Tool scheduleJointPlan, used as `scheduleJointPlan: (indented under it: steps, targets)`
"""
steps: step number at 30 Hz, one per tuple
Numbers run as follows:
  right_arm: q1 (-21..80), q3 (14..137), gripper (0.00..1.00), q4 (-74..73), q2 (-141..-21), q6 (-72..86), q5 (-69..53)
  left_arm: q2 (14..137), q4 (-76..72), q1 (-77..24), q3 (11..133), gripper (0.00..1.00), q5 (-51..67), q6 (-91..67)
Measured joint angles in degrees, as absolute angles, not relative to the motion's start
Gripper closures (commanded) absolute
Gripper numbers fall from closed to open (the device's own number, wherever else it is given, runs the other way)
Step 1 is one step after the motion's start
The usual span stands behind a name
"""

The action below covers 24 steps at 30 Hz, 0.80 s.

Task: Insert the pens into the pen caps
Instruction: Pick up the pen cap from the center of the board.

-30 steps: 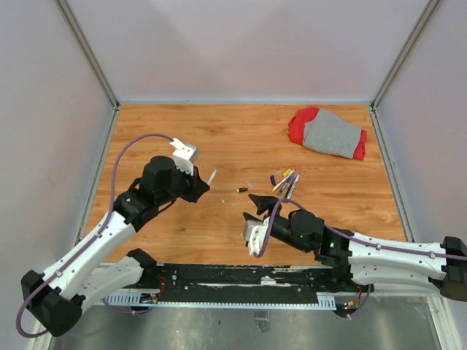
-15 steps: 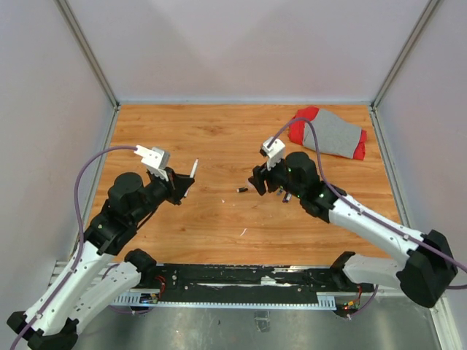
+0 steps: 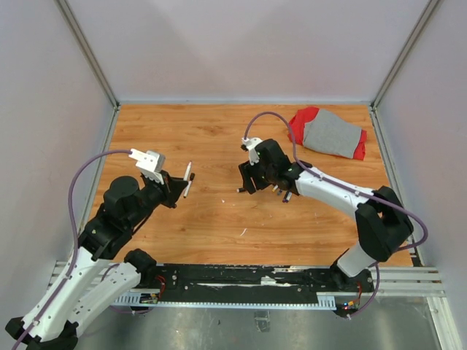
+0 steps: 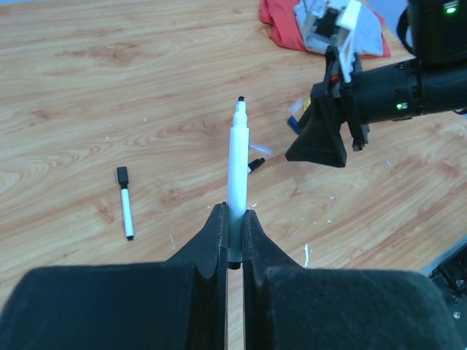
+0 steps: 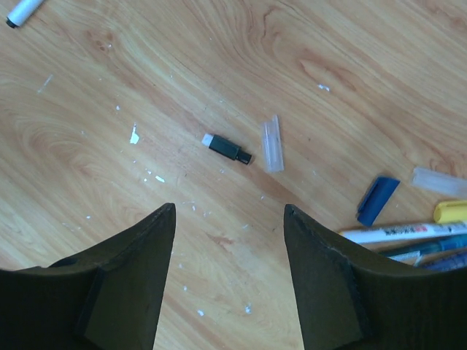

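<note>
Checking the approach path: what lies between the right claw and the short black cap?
Right wrist view: only bare wood with white flecks between the open right claw and the black cap.

Beyond the right fingers (image 5: 131, 284), two clear plastic tube caps (image 5: 272, 144), one short black cap (image 5: 226, 148) and one blue clip cap (image 5: 377, 198) lay on the bench (image 5: 109, 87). At least three pens (image 5: 398, 234) lay bundled off the right-hand finger. One white pen (image 4: 238, 157) stood between the left fingers (image 4: 215, 240), and one small black-capped pen (image 4: 125, 204) lay to their left. There was one red-and-grey cloth (image 3: 328, 133).
</note>
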<state>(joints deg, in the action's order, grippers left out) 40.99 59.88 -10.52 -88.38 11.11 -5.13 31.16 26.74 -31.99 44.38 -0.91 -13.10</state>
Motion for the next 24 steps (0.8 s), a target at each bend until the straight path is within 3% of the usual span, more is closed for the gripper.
scheduleJointPlan:
  steps: [7, 15, 24]
  targets:
    - [40.9, 66.5, 0.39, -12.2, -96.8, -1.8, -10.9, 28.4, 27.0, -32.0, 44.2, 0.99, -3.0, -13.1]
    - [40.9, 82.0, 0.47, -21.9, -110.8, -17.3, -18.5, 28.1, 27.0, -32.0, 43.4, 0.99, -3.7, -12.4]
    - [40.9, 85.9, 0.48, -27.7, -115.2, -23.2, -20.2, 28.1, 26.8, -32.0, 43.2, 0.99, -3.7, -12.0]
